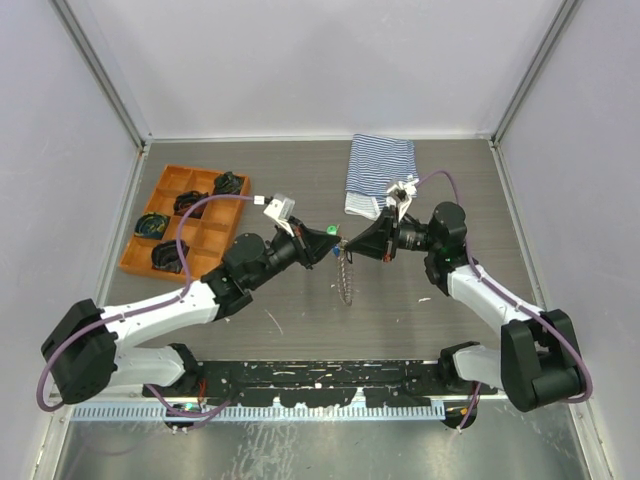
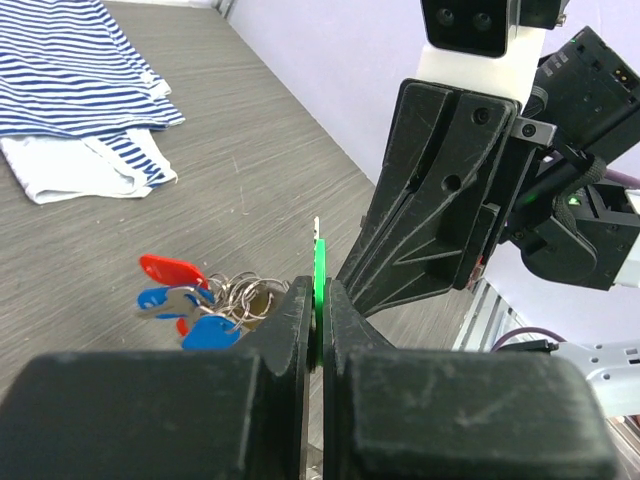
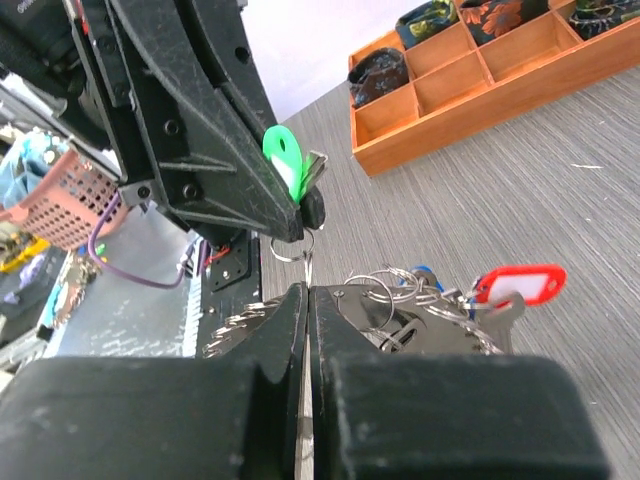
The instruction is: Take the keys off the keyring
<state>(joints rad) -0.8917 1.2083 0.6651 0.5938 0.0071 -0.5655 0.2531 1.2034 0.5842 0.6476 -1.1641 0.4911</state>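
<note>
Both grippers meet above the middle of the table. My left gripper (image 2: 318, 300) is shut on the head of a green key (image 2: 319, 275), which also shows as the green key (image 3: 283, 150) between the left arm's dark fingers (image 3: 250, 180). A small ring (image 3: 292, 245) hangs from that key. My right gripper (image 3: 306, 292) is shut on a thin metal loop of the keyring (image 3: 307, 268) just below it. A red key (image 3: 520, 283), a blue key (image 2: 205, 333) and a bunch of rings (image 2: 240, 295) hang beside the jaws. The braided chain (image 1: 346, 280) dangles to the table.
A striped blue-white cloth (image 1: 380, 172) lies at the back, right of centre. An orange tray (image 1: 180, 215) with dark bundles stands at the back left. White walls close in the table on three sides.
</note>
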